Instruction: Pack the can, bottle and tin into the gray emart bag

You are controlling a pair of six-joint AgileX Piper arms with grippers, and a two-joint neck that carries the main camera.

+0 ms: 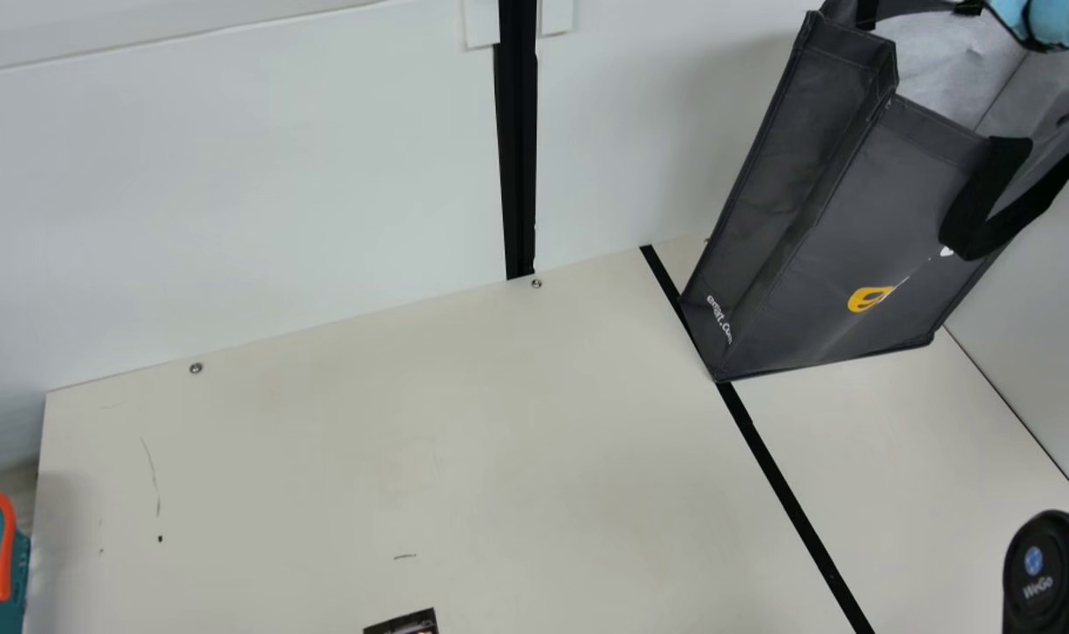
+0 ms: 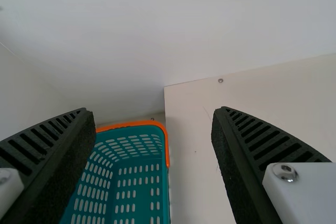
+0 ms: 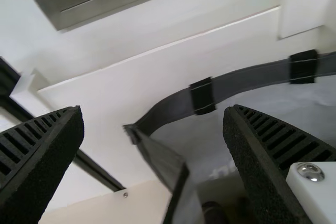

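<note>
Light is diffuse and fairly even. Ahead of the left gripper (image 2: 153,110), the wall (image 2: 173,30) dims softly toward its base; close beside the gripper, a screw (image 2: 285,170) glints.

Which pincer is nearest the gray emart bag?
The right pincer: the gray emart bag opens just ahead of it, while the left pincer faces the teal basket.

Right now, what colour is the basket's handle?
Orange handle; it shows best in the left wrist view.
</note>
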